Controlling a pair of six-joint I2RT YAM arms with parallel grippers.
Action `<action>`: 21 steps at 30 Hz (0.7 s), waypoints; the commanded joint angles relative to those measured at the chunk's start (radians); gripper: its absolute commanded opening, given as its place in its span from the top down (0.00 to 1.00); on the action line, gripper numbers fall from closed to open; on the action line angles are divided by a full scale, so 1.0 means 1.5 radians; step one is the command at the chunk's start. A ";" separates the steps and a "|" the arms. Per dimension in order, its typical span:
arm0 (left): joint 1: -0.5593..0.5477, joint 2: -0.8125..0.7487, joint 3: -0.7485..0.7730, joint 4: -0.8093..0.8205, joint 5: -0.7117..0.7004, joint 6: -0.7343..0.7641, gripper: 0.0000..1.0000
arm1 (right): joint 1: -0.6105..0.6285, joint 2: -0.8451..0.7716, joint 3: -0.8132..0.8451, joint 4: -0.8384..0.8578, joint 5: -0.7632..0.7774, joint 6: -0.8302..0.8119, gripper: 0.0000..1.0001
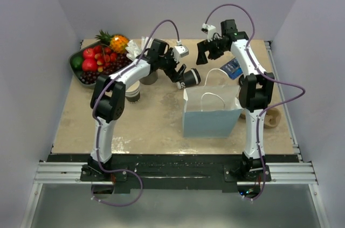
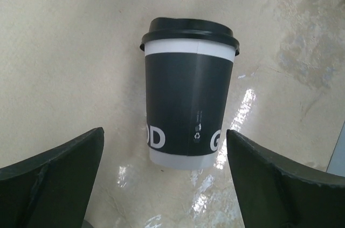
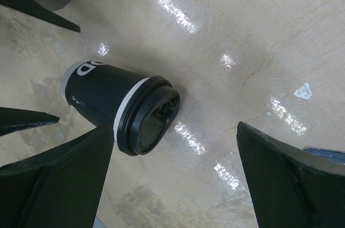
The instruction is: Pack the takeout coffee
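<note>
The left hand (image 2: 164,131) is held wide, and its two dark fingers (image 2: 59,174) are seen on either side of the takeout coffee (image 2: 188,93) without any grip on it. The cup is laid on its side on the worktop (image 2: 70,50). Its black lid (image 2: 188,28) is fitted and turned away from this hand, and white letters are seen near its base. From above, the cup is found near the middle of the worktop, just behind the light blue paper bag (image 1: 211,112). The bag is stood upright with its mouth open and its white handles (image 1: 213,98) raised. The right hand (image 3: 175,126) is also spread wide and nothing is held in it. It is hung above the worktop on the far side of the bag, and in its own view the lid end of the cup is seen below it, between its fingers but well apart from them. A stack of lidless cups (image 1: 133,92) is placed beside the left arm, and a bowl of fruit (image 1: 97,62) is set at the far left corner. A small blue packet (image 1: 232,68) is laid beside the right arm.
</note>
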 commanded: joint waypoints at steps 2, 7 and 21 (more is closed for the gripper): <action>-0.038 0.035 0.070 0.030 -0.032 0.025 0.00 | 0.000 -0.045 0.001 -0.001 -0.028 0.007 0.01; -0.055 0.103 0.134 -0.026 -0.072 0.025 0.00 | -0.005 -0.067 0.002 -0.004 -0.020 0.005 0.01; -0.059 0.087 0.066 -0.003 -0.120 0.009 0.12 | -0.012 -0.116 0.012 0.011 -0.001 0.014 0.01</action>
